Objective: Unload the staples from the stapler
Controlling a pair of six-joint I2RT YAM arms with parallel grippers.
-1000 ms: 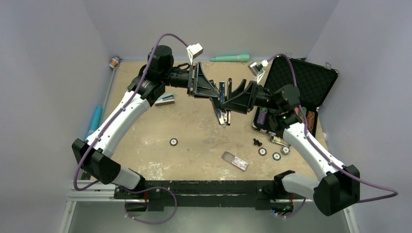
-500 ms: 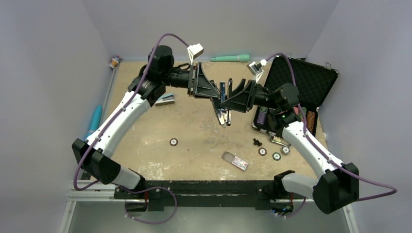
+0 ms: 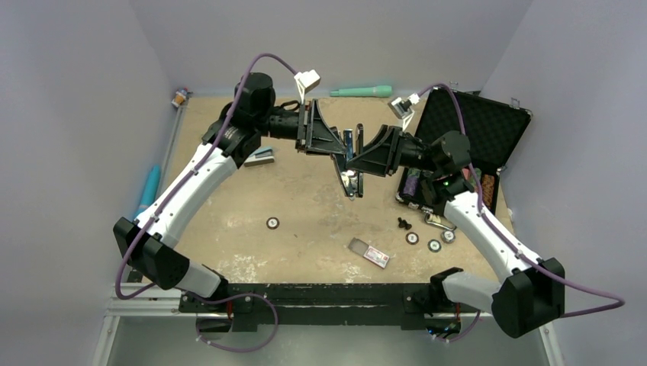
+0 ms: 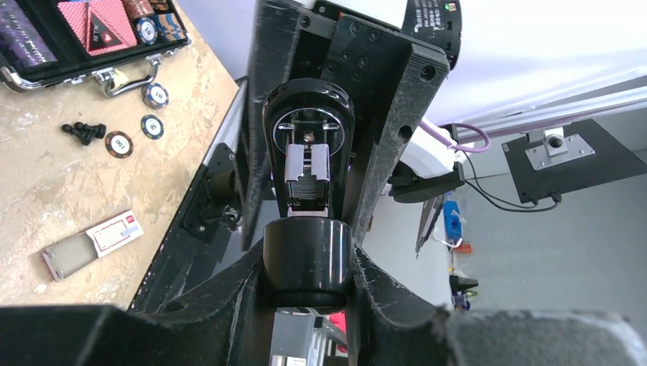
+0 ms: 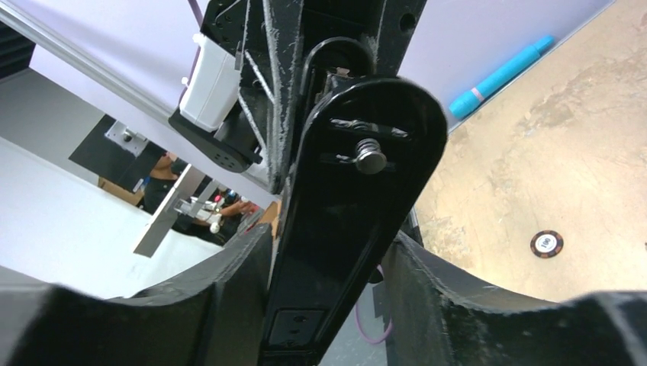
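- The table (image 3: 305, 198) is shut in by grey walls (image 3: 76, 114) on the left, the back and the right. Both grippers meet in the air above its back half, about in the middle, well apart from every edge. Below them the surface is bare.
- There are two arms. The left arm (image 3: 191, 179) and the right arm (image 3: 481, 229) bend inward from the near corners, with open room between them.
- One black case (image 3: 488, 130) lies open to the right of the right gripper, at the right edge of the table.
- One stapler (image 3: 350, 179) is held up between the two grippers, with its silvery part hanging down.
- The left gripper (image 4: 307, 263) is partly closed and clamps the round black end of the stapler.
- The right gripper (image 5: 336, 252) has its fingers (image 5: 229, 282) on both sides of the stapler's long black arm, very near it. Whether they press it I cannot tell.
- One teal marker (image 3: 361, 91) lies behind the grippers, at the back edge.
- One blue pen (image 3: 149, 189) lies far left of the left gripper, outside the left edge.
- One small grey stapler-like thing (image 3: 263, 156) lies left of the left gripper, beside the left arm.
- One flat clear box (image 3: 369, 252) lies nearer than the grippers, close to the near edge.
- There are four loose chips. A single chip (image 3: 272, 223) is to the near-left of the grippers, and a group of three chips (image 3: 434, 245) is to the near-right, near the case.
- Black screw-like pieces (image 3: 403, 223) lie just beside the three chips. Their number I cannot tell.
- The staples are too small to tell apart. Only a silvery channel (image 4: 307, 179) shows inside the stapler.
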